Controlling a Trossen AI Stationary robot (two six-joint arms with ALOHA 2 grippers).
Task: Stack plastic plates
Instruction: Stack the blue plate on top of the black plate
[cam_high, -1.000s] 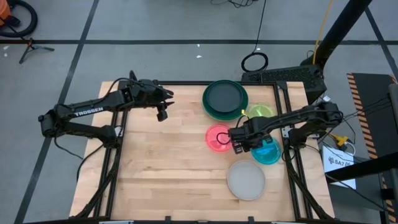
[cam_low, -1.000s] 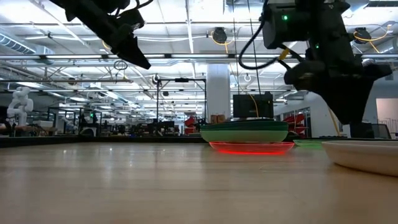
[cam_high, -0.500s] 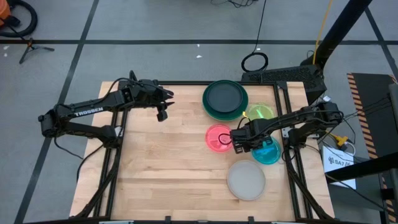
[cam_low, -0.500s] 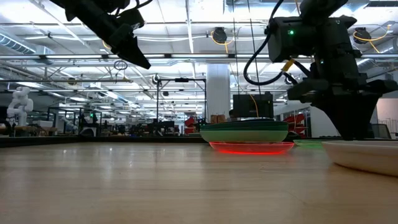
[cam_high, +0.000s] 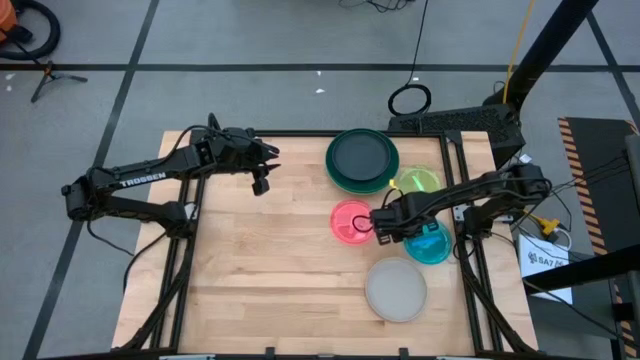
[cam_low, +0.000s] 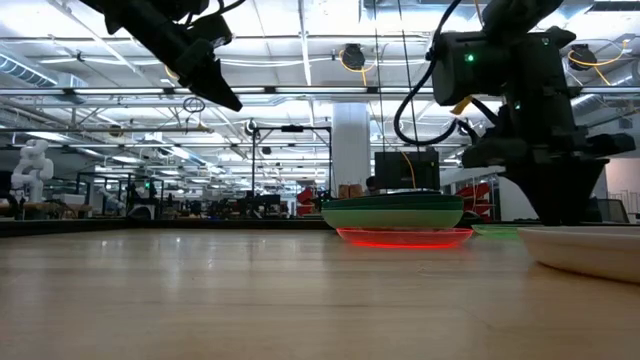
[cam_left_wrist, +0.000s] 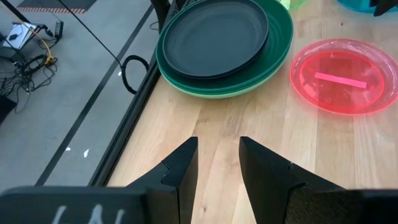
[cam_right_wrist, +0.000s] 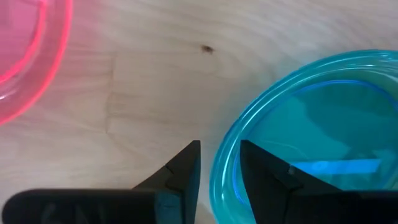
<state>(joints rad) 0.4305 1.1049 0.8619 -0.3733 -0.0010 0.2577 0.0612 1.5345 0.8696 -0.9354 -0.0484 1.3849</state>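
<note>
High view: 6 plastic plates (cam_high: 352, 220)

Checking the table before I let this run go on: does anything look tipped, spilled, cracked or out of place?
Nothing stands out. The dark plate sits level inside the green plate; the pink plate, blue plate, yellow-green plate and frosted white plate lie flat and separate. The right hand straddles the blue plate's rim.

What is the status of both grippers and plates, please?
Right gripper open, straddling blue plate rim. Left gripper open, empty, raised. Pink plate close beside.
</note>
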